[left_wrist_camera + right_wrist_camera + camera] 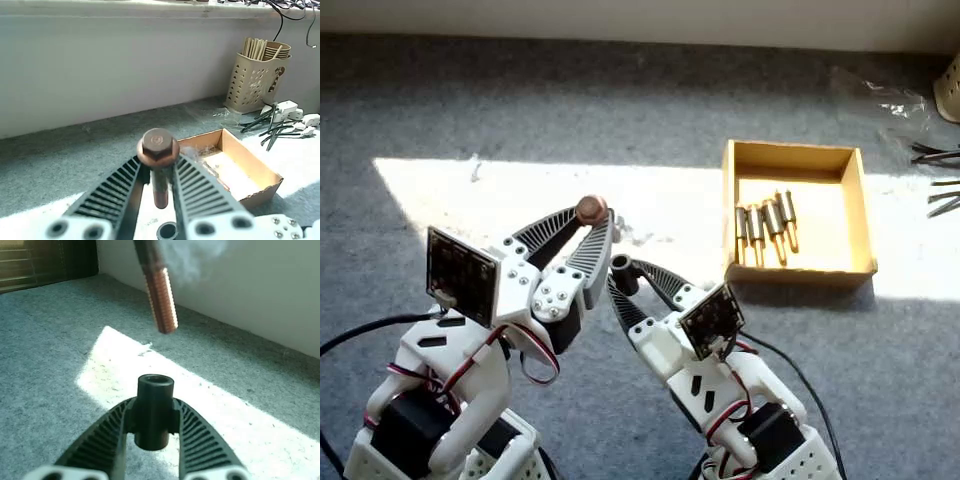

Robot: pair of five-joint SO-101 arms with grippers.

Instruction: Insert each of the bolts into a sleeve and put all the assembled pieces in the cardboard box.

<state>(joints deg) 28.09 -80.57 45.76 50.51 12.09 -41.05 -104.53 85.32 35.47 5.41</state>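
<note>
Gripping a copper-coloured bolt (pixel 591 210) just under its hexagonal head, the left gripper (pixel 590 218) is holding it clamped between its ribbed black fingers, head up and threaded end pointing down. Just to the right and a little nearer, the right gripper (pixel 620 272) is squeezing a short black sleeve (pixel 621 266) between its fingers, with the sleeve's open bore facing up. The right wrist view is showing the bolt's threaded tip hanging above the sleeve's opening, apart from it and slightly off to one side.

Both arms are working over a grey carpet (pixel 620 110), partly lit by a bright sunlit patch (pixel 660 195). To the right, well apart from the grippers, the cardboard box (pixel 798 272) is sitting open in the sun, with several assembled pieces (pixel 767 228) lying side by side inside it. Beyond the box to the far right, loose black ties (pixel 932 155) are lying near a slotted beige holder (pixel 255 80) that is standing against a pale wall (pixel 110 65).
</note>
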